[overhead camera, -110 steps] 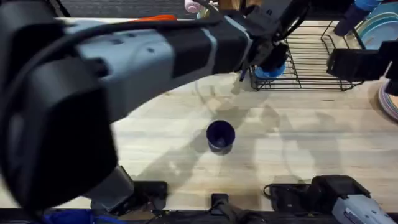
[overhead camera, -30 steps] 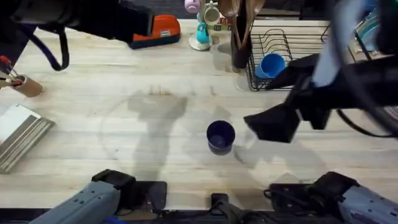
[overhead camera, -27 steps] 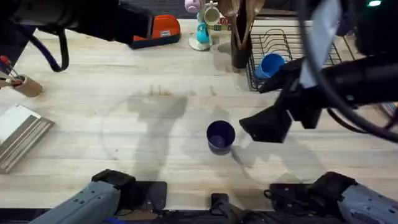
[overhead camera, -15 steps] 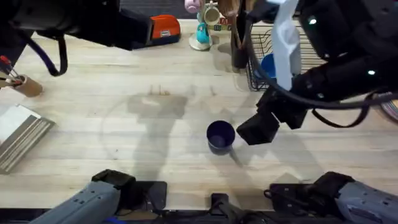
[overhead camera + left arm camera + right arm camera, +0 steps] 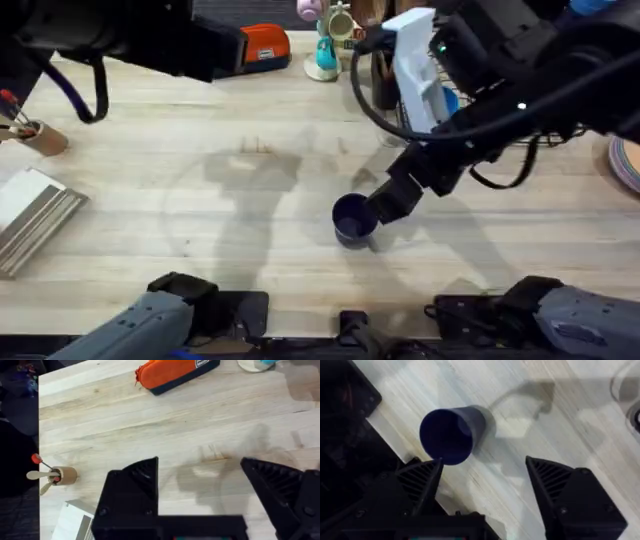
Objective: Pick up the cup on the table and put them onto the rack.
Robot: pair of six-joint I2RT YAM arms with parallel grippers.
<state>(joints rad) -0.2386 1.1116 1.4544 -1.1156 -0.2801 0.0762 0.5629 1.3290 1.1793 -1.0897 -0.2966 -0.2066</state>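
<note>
A dark navy cup (image 5: 352, 218) stands upright on the table's front middle. My right gripper (image 5: 385, 200) is above it and to its right, open, with nothing between the fingers. In the right wrist view the navy cup (image 5: 451, 435) sits just past one fingertip of that gripper (image 5: 485, 485), outside the gap. A sliver of the light blue cup (image 5: 449, 98) shows in the black wire rack (image 5: 400, 122) behind the right arm. My left gripper (image 5: 200, 490) is open and empty, held high over bare table at the back left.
An orange pencil case (image 5: 262, 47), small pastel mugs (image 5: 325, 40) and a dark utensil holder (image 5: 385, 80) line the back edge. A wooden pot of tools (image 5: 30, 135) and a grey stack (image 5: 30, 225) lie at the left. Plates (image 5: 625, 160) sit at the right.
The left arm drew back from the rack to the back left, leaving the light blue cup there. The right arm swung down and left until its gripper was above and to the right of the navy cup.
</note>
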